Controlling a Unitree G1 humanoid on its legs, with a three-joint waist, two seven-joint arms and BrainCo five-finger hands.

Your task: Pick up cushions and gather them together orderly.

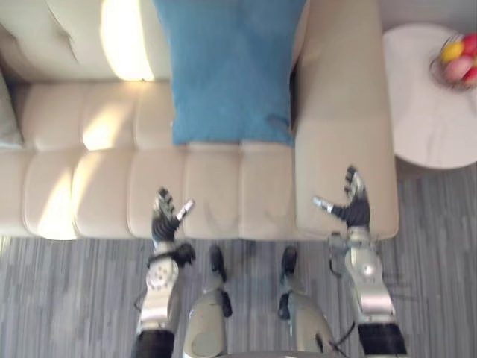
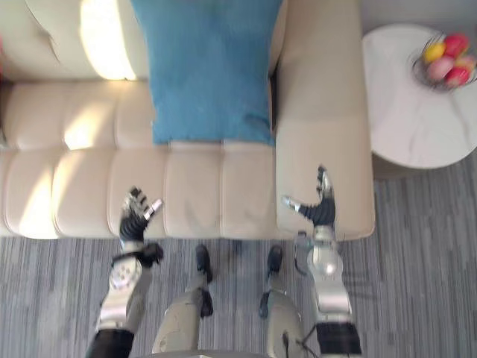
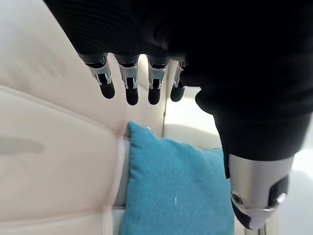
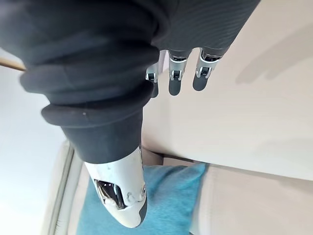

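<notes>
The blue cushion (image 1: 231,74) stood propped against the backrest of the beige sofa (image 1: 104,186), touching the armrest (image 1: 343,112) on the robot's right. The left hand (image 1: 165,216) was over the seat's front edge and the right hand (image 1: 354,205) over the armrest's front end. Both had fingers extended, held nothing, and were well apart from the cushion.

Blue cushion (image 1: 231,71) against beige sofa (image 1: 112,194) back — left hand (image 1: 165,218), right hand (image 1: 353,203) splayed, empty, at front edge.

A home living room: a cream tufted leather sofa (image 1: 223,186), a round white marble side table (image 1: 428,97) holding a fruit bowl (image 1: 456,61), grey striped carpet (image 1: 67,298).
</notes>
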